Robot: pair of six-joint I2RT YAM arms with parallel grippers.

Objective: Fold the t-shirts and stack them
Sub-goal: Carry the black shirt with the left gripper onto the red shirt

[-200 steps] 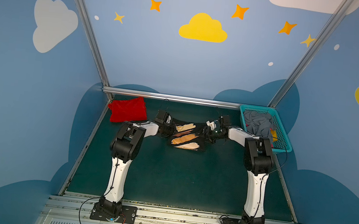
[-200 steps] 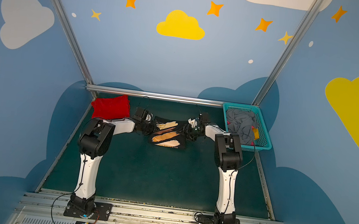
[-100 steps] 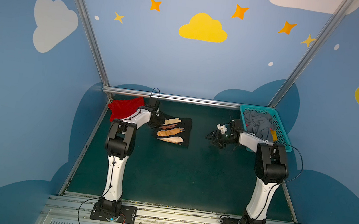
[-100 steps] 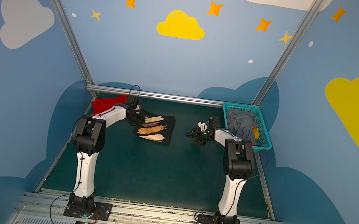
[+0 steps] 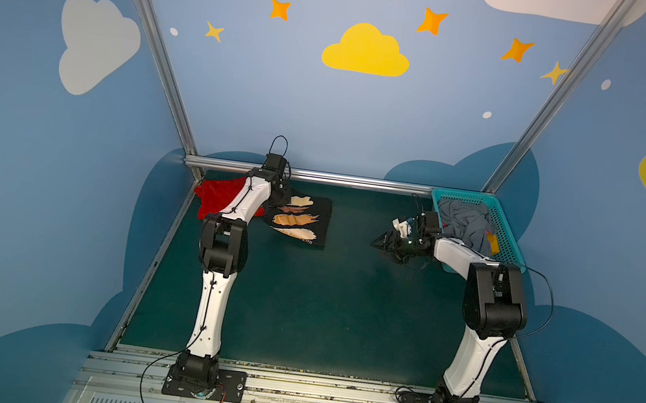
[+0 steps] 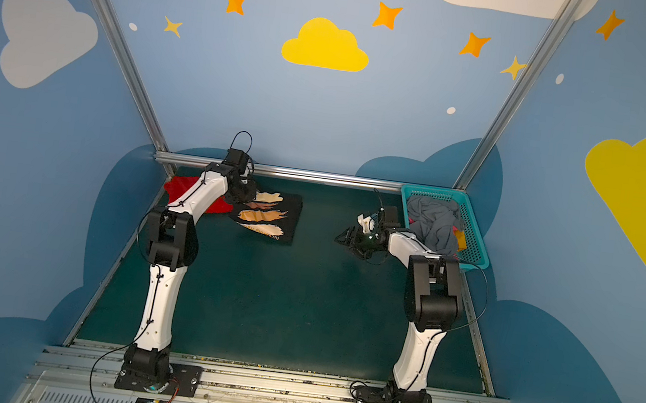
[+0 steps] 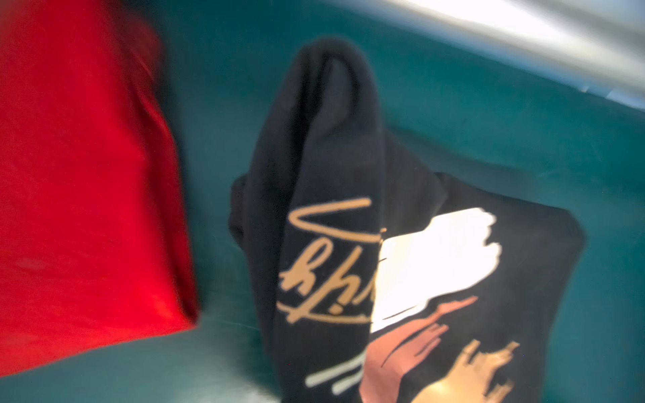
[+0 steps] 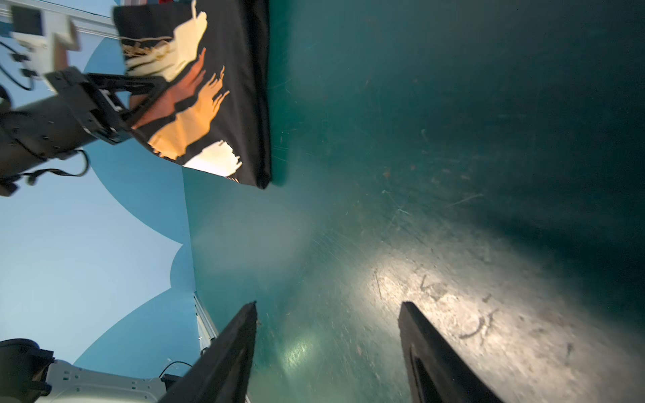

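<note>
Filling basket (image 5: 507,242), grey cloth (image 5: 463,224), black t-shirt (image 5: 320,227) apart

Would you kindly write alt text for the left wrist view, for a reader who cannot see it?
Blurred close-up: a black cloth t-shirt printed with cream, tan and brown brush-strokes stands bunched toward the camera, one fold raised above the teal-green table. A bright red cloth t-shirt lies beside it, apart; a silver metal rail crosses one corner.
</note>
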